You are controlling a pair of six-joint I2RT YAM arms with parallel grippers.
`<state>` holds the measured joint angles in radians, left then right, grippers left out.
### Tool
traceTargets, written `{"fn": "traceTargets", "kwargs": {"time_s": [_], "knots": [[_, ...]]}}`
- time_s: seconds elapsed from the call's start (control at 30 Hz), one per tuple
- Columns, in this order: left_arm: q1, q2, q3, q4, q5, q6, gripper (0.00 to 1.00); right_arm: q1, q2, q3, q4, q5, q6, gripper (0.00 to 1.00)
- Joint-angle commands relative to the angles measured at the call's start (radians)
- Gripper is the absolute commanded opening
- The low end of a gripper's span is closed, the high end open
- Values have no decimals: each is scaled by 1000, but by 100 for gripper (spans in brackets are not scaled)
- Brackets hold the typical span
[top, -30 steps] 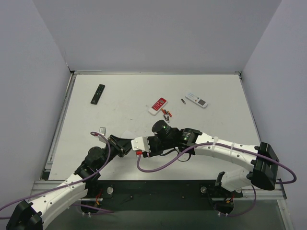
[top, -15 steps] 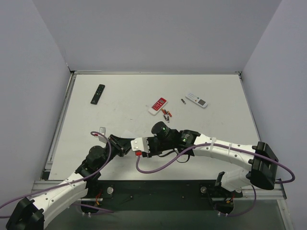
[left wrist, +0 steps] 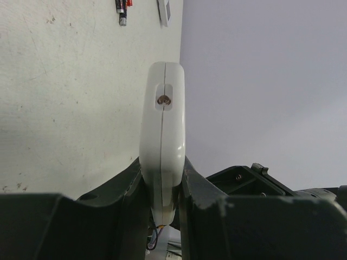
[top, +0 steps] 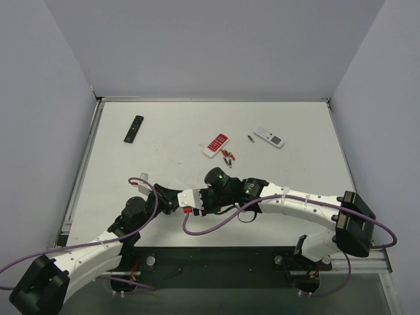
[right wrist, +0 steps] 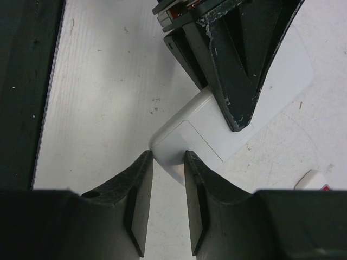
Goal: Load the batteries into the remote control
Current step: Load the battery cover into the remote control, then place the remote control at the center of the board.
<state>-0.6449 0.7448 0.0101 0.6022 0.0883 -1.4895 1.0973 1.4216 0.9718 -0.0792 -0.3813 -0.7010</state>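
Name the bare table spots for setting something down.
Bare: the right side past the white grey-buttoned remote; between the slim black remote and red-and-white remote. Crowded: copper-orange batteries, and near-centre, where left gripper, holding a white remote, meets right gripper.

Four remotes in all: one black remote [top: 134, 128], one red-and-white remote [top: 216, 145], one grey-panelled white remote [top: 269, 137], one plain white remote control [left wrist: 162, 135]. One lone battery [top: 250, 138]; the clustered batteries [top: 227, 155] are too small to count.
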Motion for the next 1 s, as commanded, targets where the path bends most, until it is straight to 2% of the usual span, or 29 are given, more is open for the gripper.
{"fn": "traceTargets", "kwargs": {"time_s": [0.0, 0.17, 0.27, 0.4, 0.57, 0.7, 0.8, 0.97], "knots": [[-21, -22, 70, 352, 202, -61, 0, -13, 48, -16, 136, 9, 5, 24], [-16, -59, 62, 234, 162, 38, 0, -4, -22, -2, 104, -5, 44, 26], [-3, -88, 64, 124, 131, 128, 0, -4, -93, -8, 96, -7, 93, 32], [34, -104, 57, 65, 125, 196, 0, -16, -205, -30, 137, 33, 251, 45], [62, -90, 59, 56, 152, 236, 0, -80, -299, -38, 133, 119, 457, 52], [70, -61, 76, 36, 153, 256, 0, -166, -366, -74, 128, 154, 679, 80], [74, -32, 103, -55, 130, 294, 0, -198, -374, -94, 101, 197, 797, 95], [99, 62, 192, -254, 71, 385, 0, -249, -339, -134, 55, 237, 922, 97]]}}
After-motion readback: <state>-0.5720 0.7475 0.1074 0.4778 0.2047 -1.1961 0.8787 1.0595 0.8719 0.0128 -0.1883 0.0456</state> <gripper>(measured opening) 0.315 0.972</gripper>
